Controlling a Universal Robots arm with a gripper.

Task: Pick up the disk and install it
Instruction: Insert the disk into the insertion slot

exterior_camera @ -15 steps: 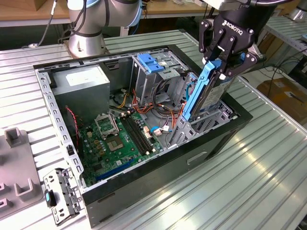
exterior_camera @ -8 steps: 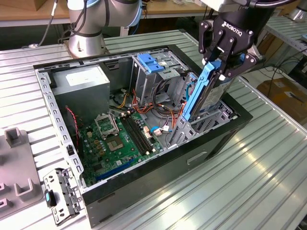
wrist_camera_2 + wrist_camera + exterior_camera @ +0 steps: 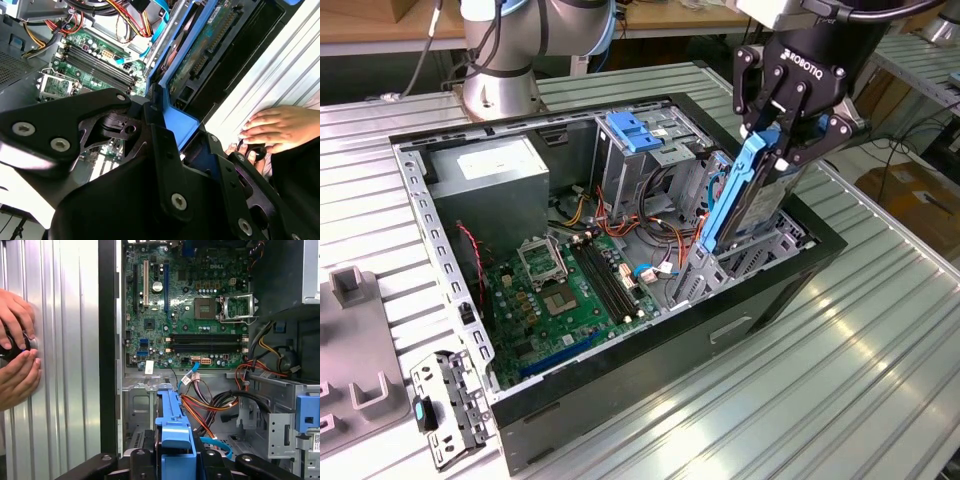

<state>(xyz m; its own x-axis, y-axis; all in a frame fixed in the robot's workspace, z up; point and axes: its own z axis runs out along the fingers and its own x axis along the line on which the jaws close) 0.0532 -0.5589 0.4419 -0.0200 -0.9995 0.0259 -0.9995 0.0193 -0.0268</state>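
Blue plastic is all the claw (image 3: 785,155) has between its fingers. It's opening on the carrier edge of the disk (image 3: 745,205), which hangs on edge and tilted over the grey bay (image 3: 775,245), at the exterior view's right end of the case (image 3: 620,395). I can't tell whether the lower corner is touching the bay metal or just above it. My biggest worry is that tilt: if the carrier meets the bay walls crooked, it could wedge or twist as your grip opens, since the plastic probably flexes. The orange cables (image 3: 658,238) sit just beside the bay on the board (image 3: 570,290) side, so a low corner could snag or pinch one. There's also a person's hand (image 3: 277,127) on the table (image 3: 840,380) well away from the case wall, but still near the arm for my taste. As for room, it's wide open above. It's tight between the case rim and the bay's sheet-metal edges. The other blue bracket (image 3: 635,130) is well apart, so no trouble there.
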